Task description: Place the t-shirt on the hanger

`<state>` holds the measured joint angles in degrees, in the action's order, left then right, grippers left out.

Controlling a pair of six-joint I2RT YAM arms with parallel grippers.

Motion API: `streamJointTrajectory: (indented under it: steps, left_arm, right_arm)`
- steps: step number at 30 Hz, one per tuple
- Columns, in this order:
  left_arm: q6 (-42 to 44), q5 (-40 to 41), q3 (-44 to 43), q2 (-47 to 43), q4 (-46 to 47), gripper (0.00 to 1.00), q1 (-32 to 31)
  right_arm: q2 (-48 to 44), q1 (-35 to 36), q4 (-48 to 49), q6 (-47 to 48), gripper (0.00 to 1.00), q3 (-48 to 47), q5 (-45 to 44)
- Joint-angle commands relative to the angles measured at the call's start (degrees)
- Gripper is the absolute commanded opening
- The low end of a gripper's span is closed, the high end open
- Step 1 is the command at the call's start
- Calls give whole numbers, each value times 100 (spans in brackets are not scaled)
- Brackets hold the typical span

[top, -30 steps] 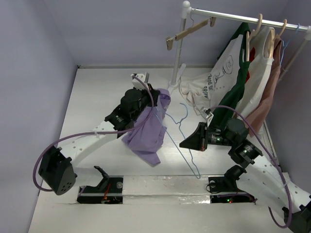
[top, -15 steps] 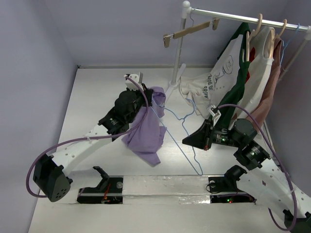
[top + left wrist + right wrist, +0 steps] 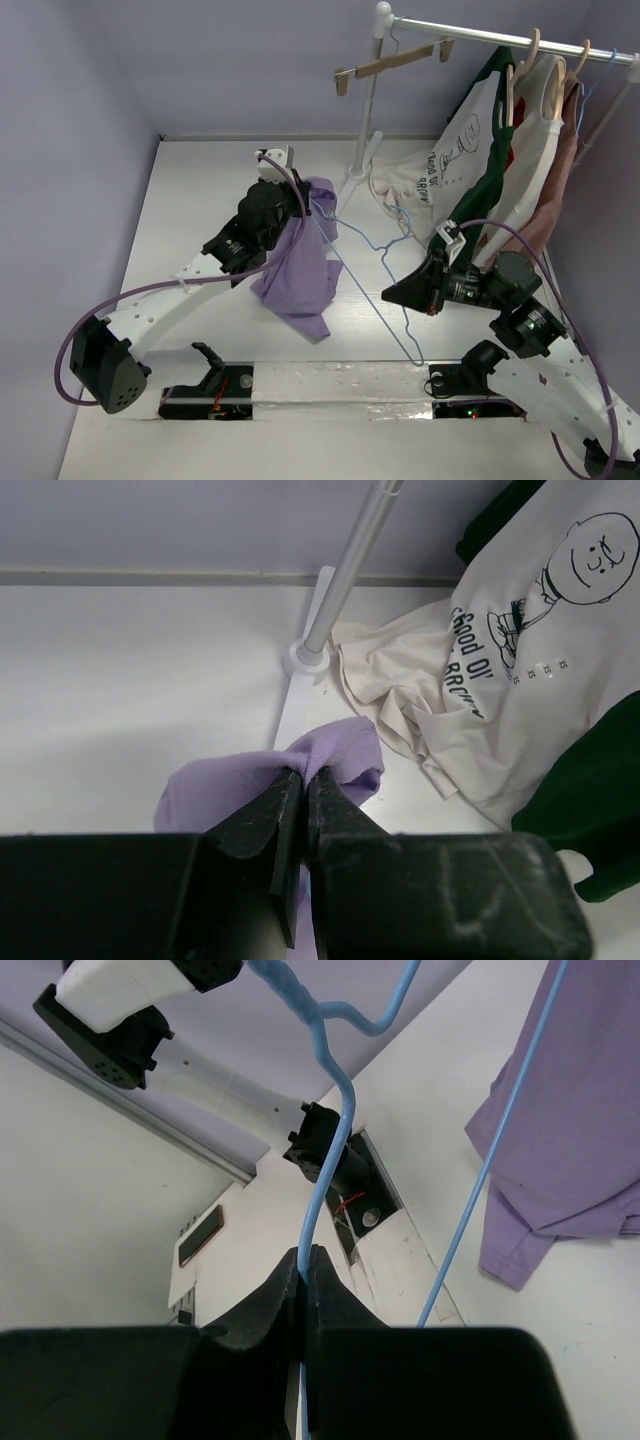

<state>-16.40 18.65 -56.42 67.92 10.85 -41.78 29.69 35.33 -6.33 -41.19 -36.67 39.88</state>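
The lavender t-shirt (image 3: 302, 262) hangs from my left gripper (image 3: 292, 197), which is shut on a bunched fold of it above the table; the fold shows in the left wrist view (image 3: 330, 760) pinched between the black fingers (image 3: 262, 815). The thin light-blue wire hanger (image 3: 370, 285) is held in the air by my right gripper (image 3: 392, 296), shut on its wire. In the right wrist view the wire (image 3: 325, 1150) rises from between the jaws, and a second straight run (image 3: 490, 1160) crosses in front of the shirt (image 3: 570, 1150). One end of the hanger reaches the top of the shirt.
A white clothes rail (image 3: 500, 40) stands at the back right with tan wooden hangers (image 3: 385, 62), a white printed shirt (image 3: 450, 150), a dark green garment (image 3: 480, 195) and other clothes. Its upright post (image 3: 367, 110) stands just behind the shirt. Lavender walls enclose the table.
My right gripper has moved right and up a little with the hanger, tilting it. My left gripper has shifted slightly left and back with the shirt.
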Motion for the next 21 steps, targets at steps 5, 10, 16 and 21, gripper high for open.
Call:
streamJointTrajectory:
  steps: [5, 10, 16, 21]
  left_arm:
    - [155, -98, -387, -15, 163, 0, 3]
    - [111, -213, -299, -147, 128, 0, 3]
    - [164, 332, -369, -139, -75, 0, 3]
    - [146, 165, -737, 28, -127, 0, 3]
  right_arm:
    - [10, 18, 228, 94, 0, -210, -103]
    - [326, 18, 298, 287, 0, -262, -244]
    - [20, 18, -122, 392, 0, -482, -358]
    - [-69, 18, -474, 542, 0, -508, -533]
